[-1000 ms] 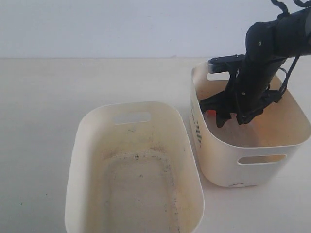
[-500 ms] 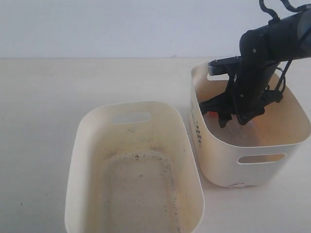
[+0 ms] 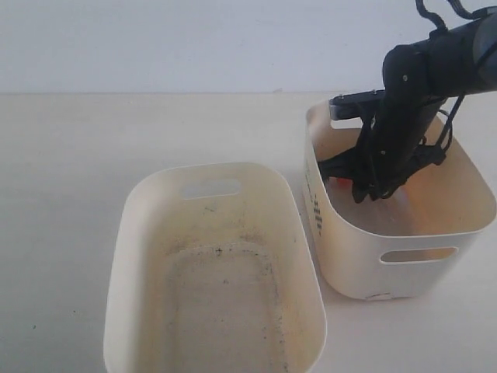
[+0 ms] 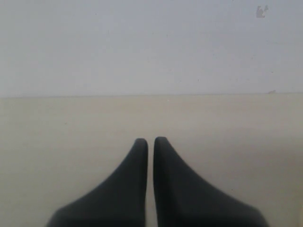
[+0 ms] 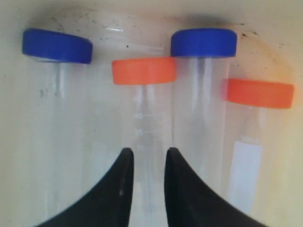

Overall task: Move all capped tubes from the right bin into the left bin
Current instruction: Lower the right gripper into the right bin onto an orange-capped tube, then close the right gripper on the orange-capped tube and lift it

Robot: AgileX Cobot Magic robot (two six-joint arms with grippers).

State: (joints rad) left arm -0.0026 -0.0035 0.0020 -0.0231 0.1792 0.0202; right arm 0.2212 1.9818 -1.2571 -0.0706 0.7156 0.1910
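Pale cream tabletop (image 3: 78,155) runs back to a plain grey-white wall (image 3: 155,39), and two cream tubs stand on it close together. The right pincer (image 5: 148,156) reaches down inside the right bin (image 3: 349,256), its black arm (image 3: 423,70) slanting in over the far rim.

All four capped tubes lie side by side on that bin's floor, right under the pincer, with their caps pointing away from its wrist. An orange-capped tube (image 5: 144,71) lies straight ahead of the fingertips, its clear body running through the gap between them. Close against it, on one side of the pincer, lies a blue-capped tube (image 5: 203,42), and just past that the second orange-capped tube (image 5: 258,93). On the pincer's opposite side, slightly apart, lies the other blue-capped tube (image 5: 57,46).

The jaws stand narrowed, with a slim gap left between them. The clear tube looks wider than that gap, so I cannot tell whether the tips press on it or merely hang over it.

The left bin (image 3: 136,225), its floor grimy and speckled, stands beyond the right bin's printed wall from this pincer. The left pincer (image 4: 150,140) hangs over bare tabletop, its fingers drawn together to a hairline slit and gripping nothing.
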